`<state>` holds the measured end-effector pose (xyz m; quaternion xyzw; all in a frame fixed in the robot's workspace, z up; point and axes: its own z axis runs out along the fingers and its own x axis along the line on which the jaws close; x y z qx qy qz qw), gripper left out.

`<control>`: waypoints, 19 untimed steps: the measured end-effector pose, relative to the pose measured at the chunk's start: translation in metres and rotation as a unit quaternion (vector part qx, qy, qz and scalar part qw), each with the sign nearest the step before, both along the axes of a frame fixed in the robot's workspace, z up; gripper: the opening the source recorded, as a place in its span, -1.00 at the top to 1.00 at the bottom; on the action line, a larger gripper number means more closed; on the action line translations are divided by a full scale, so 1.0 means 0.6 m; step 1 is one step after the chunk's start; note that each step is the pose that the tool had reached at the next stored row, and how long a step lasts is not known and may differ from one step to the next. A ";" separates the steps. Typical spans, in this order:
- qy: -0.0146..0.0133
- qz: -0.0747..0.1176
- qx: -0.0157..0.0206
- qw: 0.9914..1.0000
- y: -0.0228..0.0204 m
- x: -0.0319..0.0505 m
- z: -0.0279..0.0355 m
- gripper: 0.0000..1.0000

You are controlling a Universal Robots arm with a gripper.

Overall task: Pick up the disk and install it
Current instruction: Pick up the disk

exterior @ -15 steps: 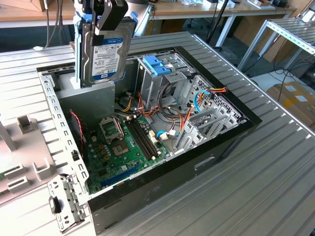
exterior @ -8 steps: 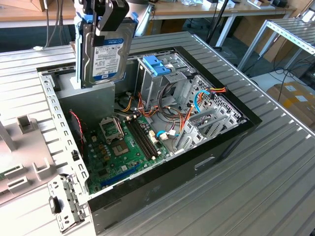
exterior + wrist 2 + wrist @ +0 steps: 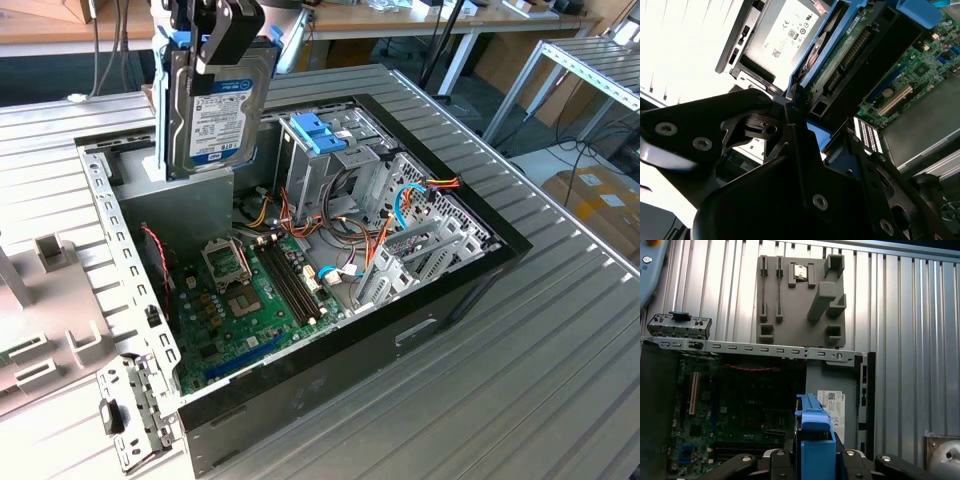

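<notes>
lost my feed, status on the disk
Gripper shut on disk. Disk upright, in air over open case. Blue bracket atop drive cage.

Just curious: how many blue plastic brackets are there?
2. One bracket hugs the disk held up over the computer case; the bare bracket sits on the drive cage inside. Others may be hidden.

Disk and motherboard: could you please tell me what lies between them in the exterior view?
In the exterior view, the grey power supply shows between the raised disk and the motherboard.
</notes>
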<state>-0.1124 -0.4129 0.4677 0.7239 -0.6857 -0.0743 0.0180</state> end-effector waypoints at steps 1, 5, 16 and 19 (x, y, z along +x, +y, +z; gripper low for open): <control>0.000 0.000 0.000 1.000 -0.0003 0.000 0.000 0.26; 0.000 0.000 0.000 1.000 -0.0019 0.001 0.000 0.26; 0.000 0.000 0.000 1.000 -0.0051 0.002 -0.001 0.26; 0.000 0.000 0.000 1.000 -0.0054 0.003 -0.001 0.26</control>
